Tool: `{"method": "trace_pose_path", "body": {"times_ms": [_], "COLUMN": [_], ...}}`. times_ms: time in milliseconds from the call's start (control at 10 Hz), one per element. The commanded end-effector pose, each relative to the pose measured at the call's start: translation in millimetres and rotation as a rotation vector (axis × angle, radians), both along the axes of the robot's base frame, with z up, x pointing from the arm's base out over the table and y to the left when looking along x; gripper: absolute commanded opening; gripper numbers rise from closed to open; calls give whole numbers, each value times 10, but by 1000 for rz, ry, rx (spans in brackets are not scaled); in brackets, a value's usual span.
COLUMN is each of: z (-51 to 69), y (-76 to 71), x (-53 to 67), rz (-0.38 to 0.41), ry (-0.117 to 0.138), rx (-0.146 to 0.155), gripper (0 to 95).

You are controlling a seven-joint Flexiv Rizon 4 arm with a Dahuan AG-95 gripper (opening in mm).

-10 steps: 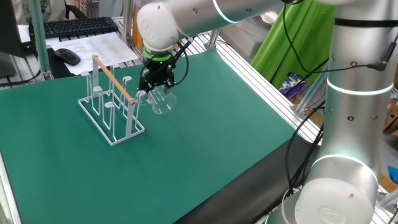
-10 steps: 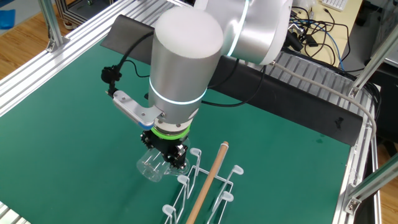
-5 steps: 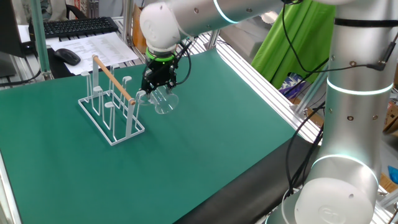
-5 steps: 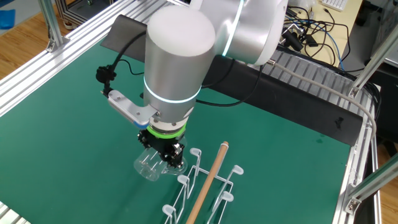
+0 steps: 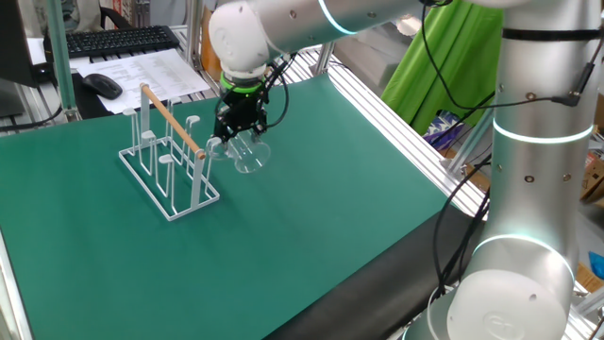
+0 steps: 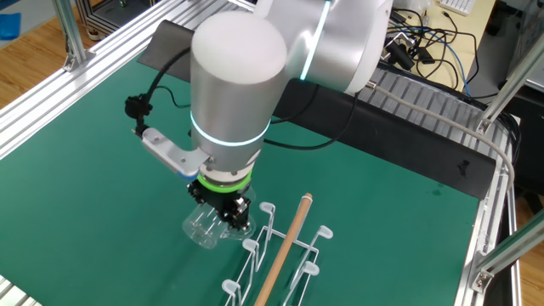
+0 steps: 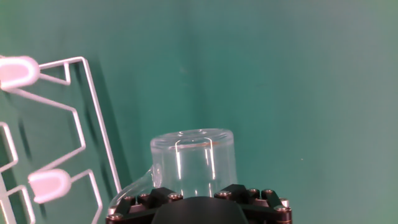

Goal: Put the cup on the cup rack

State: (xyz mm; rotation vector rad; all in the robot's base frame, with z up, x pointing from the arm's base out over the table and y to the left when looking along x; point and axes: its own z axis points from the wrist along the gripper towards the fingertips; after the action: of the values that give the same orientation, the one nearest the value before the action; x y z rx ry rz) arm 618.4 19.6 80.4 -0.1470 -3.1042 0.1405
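The cup [image 5: 248, 154] is a clear glass mug, held tilted in the air with its base pointing away from the hand. My gripper [image 5: 237, 133] is shut on it at the rim end, beside the near end of the cup rack [image 5: 170, 162]. From the other fixed view, the cup [image 6: 204, 229] hangs under the gripper [image 6: 223, 212], just left of the cup rack [image 6: 278, 253] and its wooden rod. The hand view shows the cup [image 7: 193, 160] between the black fingers [image 7: 148, 196], with its handle at lower left. Two white peg tips of the cup rack [image 7: 92, 106] are at left.
Green matting covers the table [image 5: 321, 208], with aluminium rails along its edges. A keyboard [image 5: 118, 40], a mouse and papers lie behind the rack beyond the table. Cables and a black panel [image 6: 170, 47] sit at the far side in the other fixed view.
The arm has shifted slightly with the cup and the wrist has turned a little. The cup stays beside the rack and the grip is unchanged.
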Motion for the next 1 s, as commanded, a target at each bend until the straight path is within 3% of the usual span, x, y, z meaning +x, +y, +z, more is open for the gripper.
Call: {"method": "trace_pose_path", "body": {"times_ms": [100, 300, 600, 1000], "z": [5, 5, 5, 5], "y": [11, 11, 11, 11], "x": [-2, -2, -2, -2], "rz": [-34, -85, -186, -260], "ry": [36, 62, 54, 50], "rx": [2, -4, -15, -15], "gripper": [0, 0, 0, 0]}}
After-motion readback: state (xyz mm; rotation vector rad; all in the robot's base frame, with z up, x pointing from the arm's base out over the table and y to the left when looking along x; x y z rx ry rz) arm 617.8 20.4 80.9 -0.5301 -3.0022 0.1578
